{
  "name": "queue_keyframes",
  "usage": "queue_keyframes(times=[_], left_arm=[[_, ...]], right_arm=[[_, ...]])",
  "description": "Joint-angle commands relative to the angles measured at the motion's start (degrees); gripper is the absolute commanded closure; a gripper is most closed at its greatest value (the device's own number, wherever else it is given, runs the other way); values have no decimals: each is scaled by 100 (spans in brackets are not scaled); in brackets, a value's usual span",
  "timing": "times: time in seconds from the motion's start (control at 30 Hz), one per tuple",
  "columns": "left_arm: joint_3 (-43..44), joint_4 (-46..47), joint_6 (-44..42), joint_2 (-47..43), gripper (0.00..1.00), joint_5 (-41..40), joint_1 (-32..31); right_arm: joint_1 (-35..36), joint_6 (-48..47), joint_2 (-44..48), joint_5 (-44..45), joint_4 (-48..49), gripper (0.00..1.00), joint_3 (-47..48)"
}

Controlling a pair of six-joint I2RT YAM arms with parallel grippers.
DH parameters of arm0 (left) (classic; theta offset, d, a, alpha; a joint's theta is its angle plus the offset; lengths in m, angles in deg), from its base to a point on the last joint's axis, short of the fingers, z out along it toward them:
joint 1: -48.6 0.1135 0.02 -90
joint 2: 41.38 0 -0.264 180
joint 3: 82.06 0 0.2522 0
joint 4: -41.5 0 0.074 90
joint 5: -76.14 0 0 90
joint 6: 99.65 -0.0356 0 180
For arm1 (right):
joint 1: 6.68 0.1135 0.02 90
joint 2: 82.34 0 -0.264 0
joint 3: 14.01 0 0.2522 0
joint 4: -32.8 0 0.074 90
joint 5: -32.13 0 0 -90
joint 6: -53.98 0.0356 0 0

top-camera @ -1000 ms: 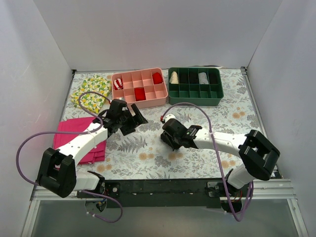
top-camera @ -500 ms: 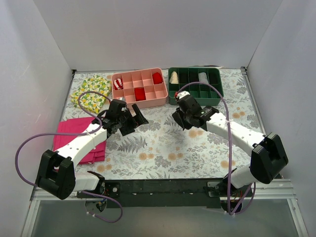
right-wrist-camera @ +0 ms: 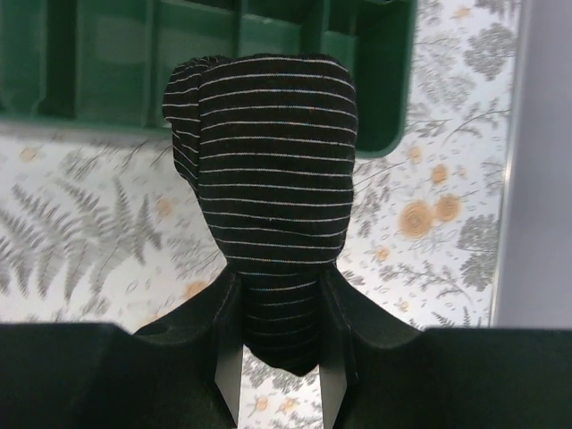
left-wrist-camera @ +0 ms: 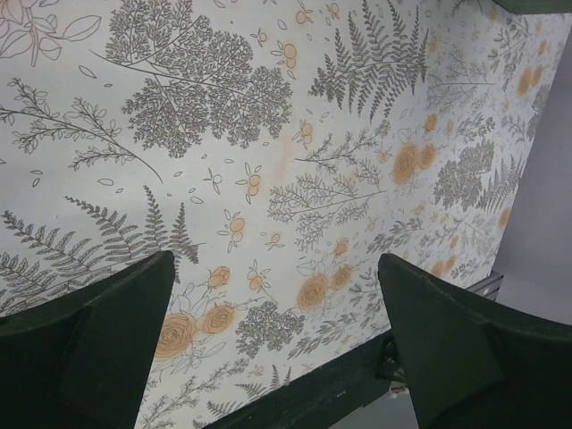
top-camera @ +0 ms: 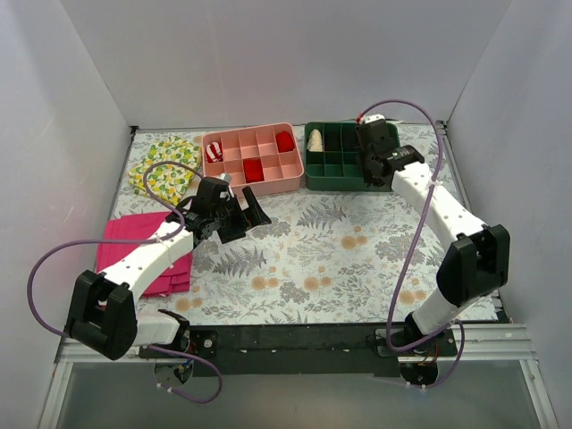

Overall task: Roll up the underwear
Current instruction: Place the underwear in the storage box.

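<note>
The underwear (right-wrist-camera: 268,170) is a compact black roll with thin white stripes, and my right gripper (right-wrist-camera: 279,286) is shut on its lower end. In the right wrist view the roll hangs over the near right corner of the green divided tray (right-wrist-camera: 107,71). Seen from the top camera, the right gripper (top-camera: 373,157) is stretched to the back, above that tray's (top-camera: 353,185) right half; the roll itself is hard to make out there. My left gripper (top-camera: 239,214) hovers over the floral table left of centre, open, and nothing lies between its fingers (left-wrist-camera: 89,340).
A pink divided tray (top-camera: 268,186) holding red rolls stands beside the green one at the back. A yellow lemon-print cloth (top-camera: 165,161) lies at the back left. A folded magenta cloth (top-camera: 125,243) lies under the left arm. White walls close in both sides.
My right arm has carried the striped roll from the table's middle to the back right, over the green tray. The left gripper has stayed in place and opened a little wider.
</note>
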Motion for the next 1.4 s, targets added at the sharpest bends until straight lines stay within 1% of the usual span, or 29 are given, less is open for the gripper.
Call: queue_keyframes(times=[0.0, 0.03, 0.1, 0.23, 0.33, 0.53, 0.67, 0.83, 1.07, 1.37], left_arm=[[341, -35, -254, 33, 2, 207, 30], [367, -44, -271, 51, 2, 260, 30], [368, -27, -315, 95, 2, 295, 30], [306, 123, -324, 226, 2, 436, 38], [245, 245, -333, 341, 2, 558, 38], [244, 413, -438, 569, 2, 743, 74], [271, 483, -509, 797, 2, 831, 126], [262, 589, -526, 939, 2, 989, 232], [262, 641, -588, 1141, 2, 1121, 328], [245, 633, -614, 1211, 2, 1157, 408]], right_arm=[[-330, -464, -524, 562, -70, 99, 849], [-453, -464, -648, 632, -191, 99, 1043], [-559, -770, -982, 738, -228, 99, 1455], [-875, -886, -1395, 738, -350, 99, 1879], [-989, -1202, -1720, 738, -280, 99, 2115], [-1166, -1448, -2415, 650, -526, 99, 2871], [-1245, -1528, -2819, 641, -658, 99, 3206], [-1350, -1580, -3048, 642, -702, 99, 3268], [-1412, -1607, -3066, 606, -571, 99, 2926], [-1421, -1581, -3365, 492, -562, 99, 2952]])
